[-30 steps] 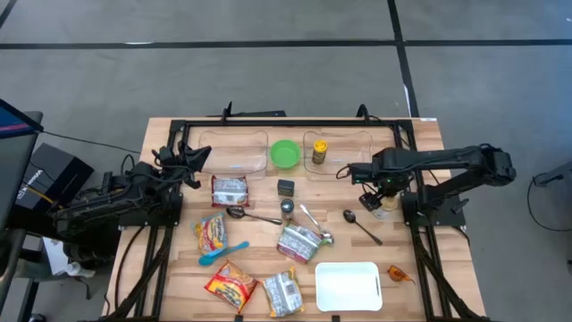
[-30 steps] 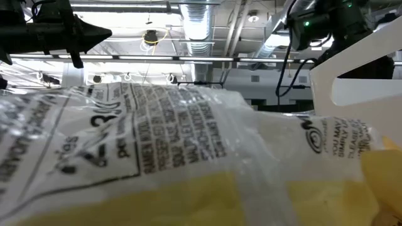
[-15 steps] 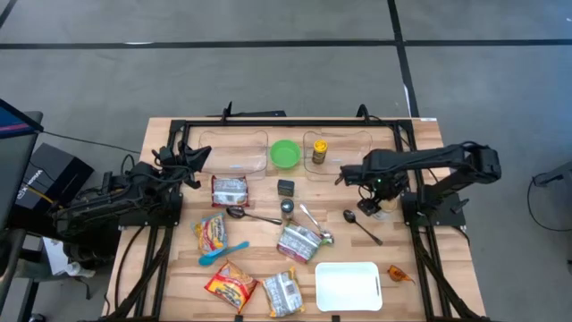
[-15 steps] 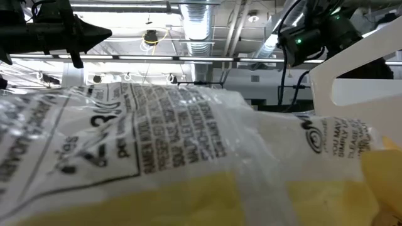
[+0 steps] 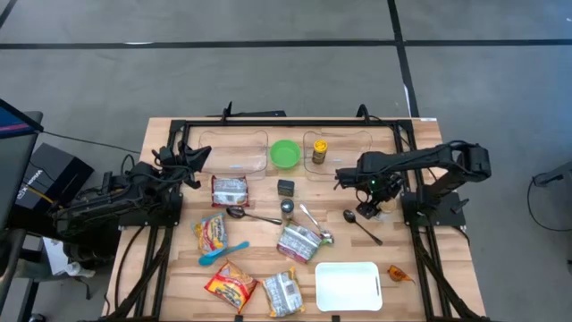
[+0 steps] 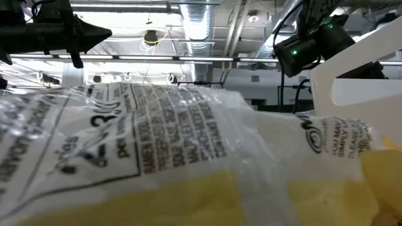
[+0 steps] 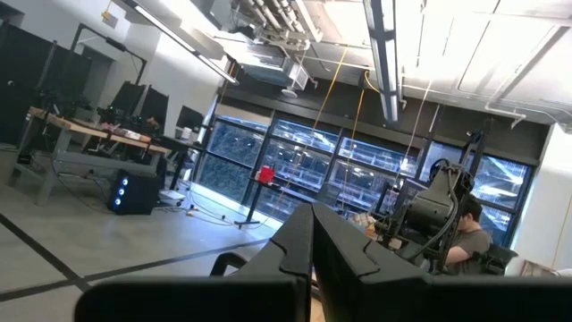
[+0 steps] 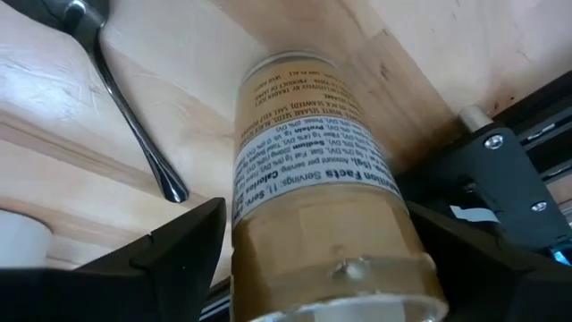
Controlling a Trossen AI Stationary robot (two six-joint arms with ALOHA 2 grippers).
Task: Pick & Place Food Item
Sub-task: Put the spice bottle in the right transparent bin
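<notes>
I see my right gripper (image 8: 313,268) open around a cylindrical glass jar (image 8: 317,170) with a printed paper label over the wood-grain table (image 8: 179,107).

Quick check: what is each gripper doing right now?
Left gripper: shut, empty, parked at the table's left.
Right gripper: wide around a jar.

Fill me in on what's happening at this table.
The right gripper is open around a jar, just above the right side of the wooden table, next to a dark spoon. The left gripper waits shut at the left edge, holding nothing. Snack packets, more spoons, a green bowl, clear tubs and a white tray lie spread across the table.
</notes>
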